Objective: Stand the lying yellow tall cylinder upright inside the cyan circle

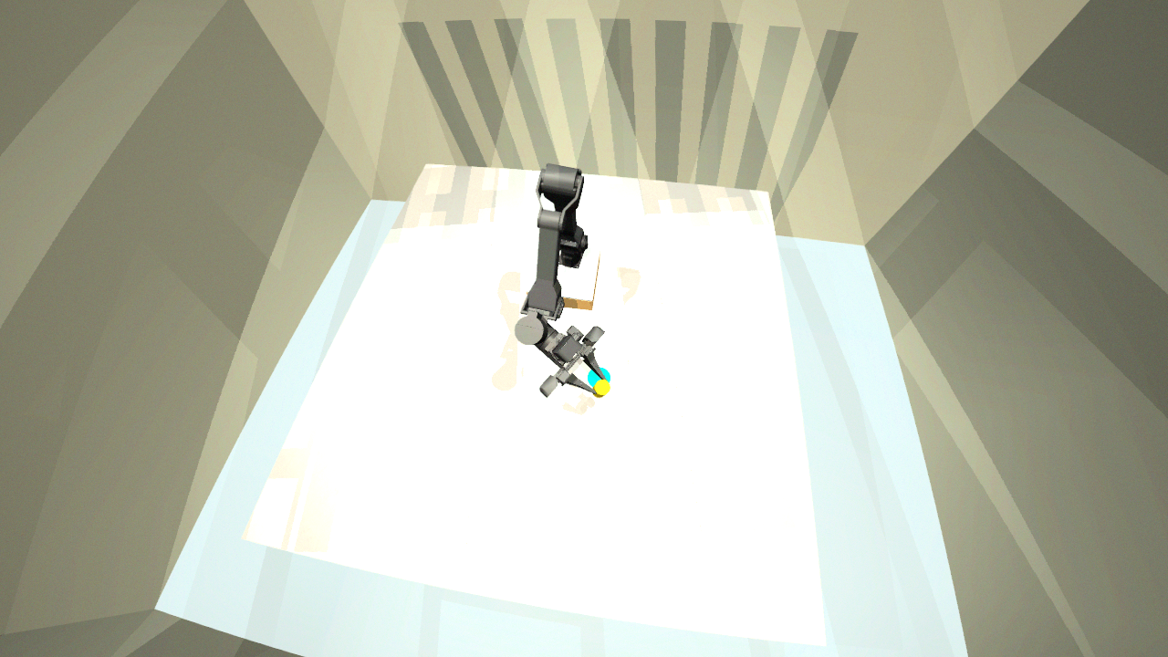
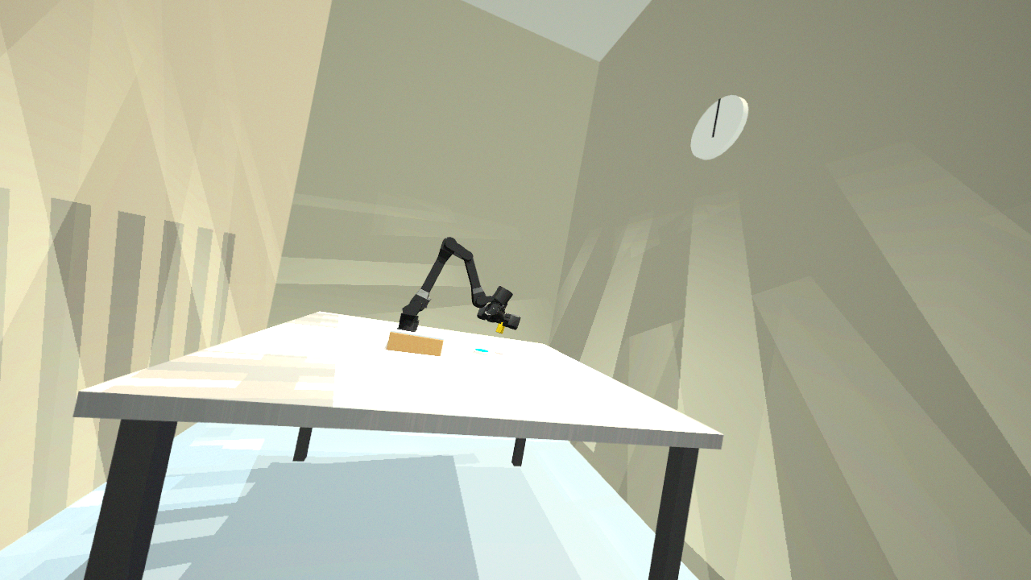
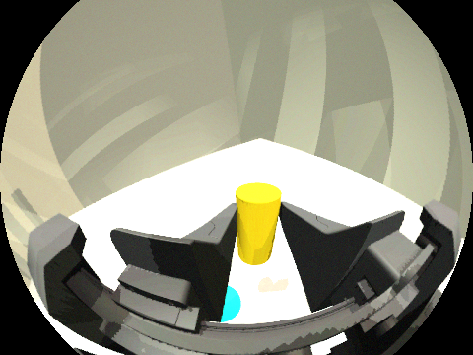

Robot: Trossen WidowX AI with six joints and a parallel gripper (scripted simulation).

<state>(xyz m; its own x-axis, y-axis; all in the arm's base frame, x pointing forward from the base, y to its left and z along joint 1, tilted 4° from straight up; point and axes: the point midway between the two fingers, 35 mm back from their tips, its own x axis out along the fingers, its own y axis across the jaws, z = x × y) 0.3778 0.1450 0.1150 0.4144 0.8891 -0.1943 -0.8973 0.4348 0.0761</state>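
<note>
The yellow tall cylinder [image 1: 601, 387] [image 2: 499, 328] [image 3: 257, 224] is held near its upper end between my fingertips, close to upright, with a slight tilt in the exterior view. My gripper [image 1: 601, 383] [image 3: 257, 207] is shut on it. The cylinder hangs above the table, its lower end off the surface. The cyan circle [image 1: 597, 375] [image 2: 481, 350] [image 3: 231, 304] lies flat on the table. In the top view the cylinder overlaps its lower edge; in the wrist view the circle is partly hidden behind the left finger.
The white table [image 1: 693, 490] [image 2: 403, 389] carries the arm. A box with orange-brown sides [image 1: 578, 304] [image 2: 414, 344] and a white top stands close to the arm's base, on the base side of the cyan circle. Patches of light and shade lie on the table.
</note>
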